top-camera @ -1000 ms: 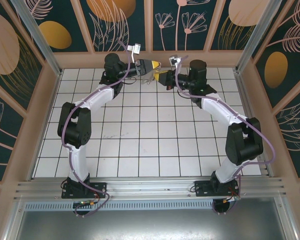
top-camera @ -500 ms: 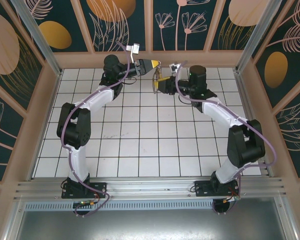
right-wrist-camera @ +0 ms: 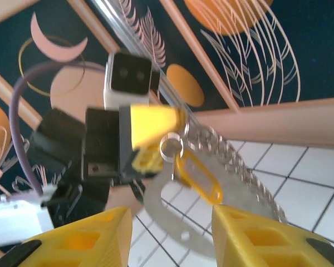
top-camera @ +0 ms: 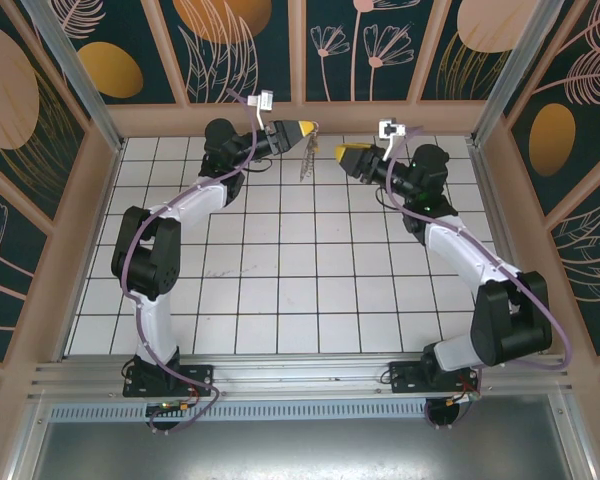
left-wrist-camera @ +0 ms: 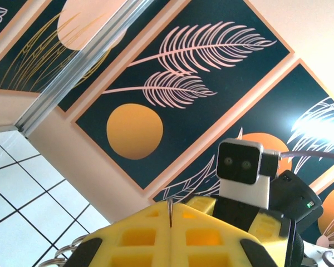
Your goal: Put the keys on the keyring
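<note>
My left gripper (top-camera: 306, 130) is raised over the far middle of the floor, shut on the keyring (top-camera: 304, 160), which dangles below it. In the left wrist view the yellow fingers (left-wrist-camera: 139, 239) press together on a thin metal edge of the keyring (left-wrist-camera: 170, 208). The right wrist view shows the keyring (right-wrist-camera: 161, 208) as a flat grey loop with small rings along one edge. The key (right-wrist-camera: 197, 178), a small yellow-gold piece, hangs on it from a little ring. My right gripper (top-camera: 348, 157) (right-wrist-camera: 170, 222) is open and holds nothing, just right of the keyring and apart from it.
White tiled floor (top-camera: 300, 280) lies below both arms, boxed in by patterned walls (top-camera: 360, 50) at the back and sides. The right arm's camera block (left-wrist-camera: 242, 169) faces the left gripper at close range. A purple cable (right-wrist-camera: 16, 122) loops beside the left gripper.
My right gripper has opened and drawn back to the right, away from the keyring. The left gripper stays shut on the keyring, which now hangs free below it.
</note>
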Controlling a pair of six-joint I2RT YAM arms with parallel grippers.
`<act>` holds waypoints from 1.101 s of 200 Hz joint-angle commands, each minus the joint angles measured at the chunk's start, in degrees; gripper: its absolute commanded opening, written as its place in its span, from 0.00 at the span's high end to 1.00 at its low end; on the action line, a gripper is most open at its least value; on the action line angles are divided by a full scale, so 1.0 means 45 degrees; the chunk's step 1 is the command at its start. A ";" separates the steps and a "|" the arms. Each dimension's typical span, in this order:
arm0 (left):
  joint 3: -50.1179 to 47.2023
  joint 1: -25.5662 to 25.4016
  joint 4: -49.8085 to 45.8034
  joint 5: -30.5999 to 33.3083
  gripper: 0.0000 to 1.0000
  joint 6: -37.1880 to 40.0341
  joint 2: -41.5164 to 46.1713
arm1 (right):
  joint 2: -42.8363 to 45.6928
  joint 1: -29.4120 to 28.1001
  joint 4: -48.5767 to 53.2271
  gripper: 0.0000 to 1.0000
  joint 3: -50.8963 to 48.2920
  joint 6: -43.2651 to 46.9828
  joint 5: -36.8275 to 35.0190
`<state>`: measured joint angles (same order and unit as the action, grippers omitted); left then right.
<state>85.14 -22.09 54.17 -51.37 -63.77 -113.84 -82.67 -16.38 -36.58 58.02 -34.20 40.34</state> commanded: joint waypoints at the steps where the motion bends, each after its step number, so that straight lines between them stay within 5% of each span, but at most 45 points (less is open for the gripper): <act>1: -0.0147 -0.0033 0.1299 0.0522 1.00 -0.0471 0.0669 | -0.0815 -0.0022 -0.2656 0.58 0.0822 -0.2673 -0.0502; 75: -0.0532 -0.0033 0.1677 0.1178 1.00 -0.0976 0.0696 | -0.3154 -0.0356 -0.4842 0.60 0.2305 -0.5456 -0.0780; 220: -0.0464 -0.0033 0.1692 0.1183 1.00 -0.0970 0.0630 | -0.4279 -0.1145 -0.4877 0.73 0.3220 -0.5468 -0.0418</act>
<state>82.91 -22.09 58.11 -46.37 -67.79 -113.34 -101.47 -21.08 -55.35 70.50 -58.83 37.56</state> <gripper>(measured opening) 0.059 0.296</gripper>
